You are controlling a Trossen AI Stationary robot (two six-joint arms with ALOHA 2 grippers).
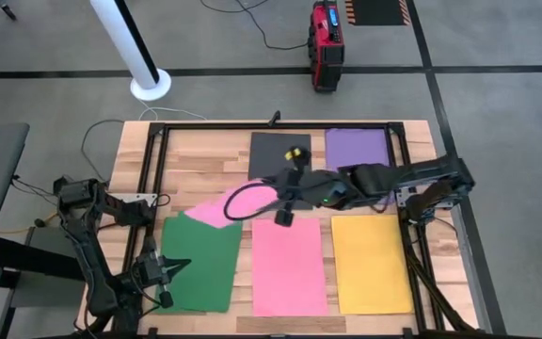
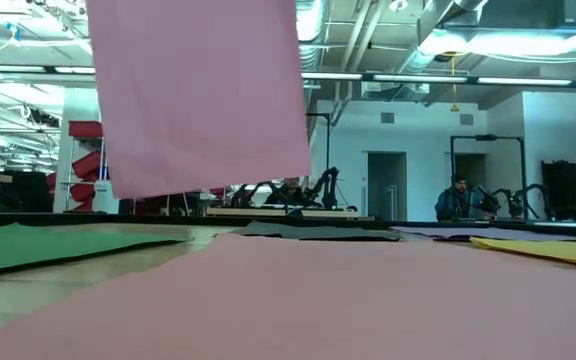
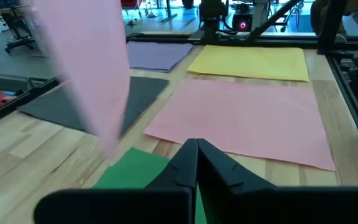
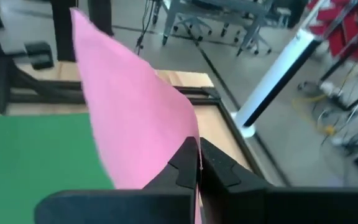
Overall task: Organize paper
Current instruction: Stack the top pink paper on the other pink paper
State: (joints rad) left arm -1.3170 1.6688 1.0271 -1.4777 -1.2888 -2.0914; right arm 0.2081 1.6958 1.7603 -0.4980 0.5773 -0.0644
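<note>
pink sheet aloft, waiting for a slot

pink paper hangs from the right gripper (image 4: 199,163), whose fingers are pressed together on the edge of a lifted pink sheet (image 1: 216,211) above the middle of the table (image 1: 205,151). from the table centre in the high view, the dark grey sheet (image 1: 278,153) lies at twelve o'clock, the purple sheet (image 1: 356,148) at about one, the yellow sheet (image 1: 371,263) at four, a second pink sheet (image 1: 288,266) at six and the green sheet (image 1: 201,264) at eight. the held sheet droops over the green sheet's far corner.

the left gripper (image 3: 196,163) rests over the green sheet near the table's front-left edge, fingers closed with nothing between them.

the far-left spot, beside the dark grey sheet, looks free — probably the target. to place well, carry the sheet flat and low so it does not fold, let the trailing edge touch down first, square it to the grey sheet's edge — then release without dragging.
</note>
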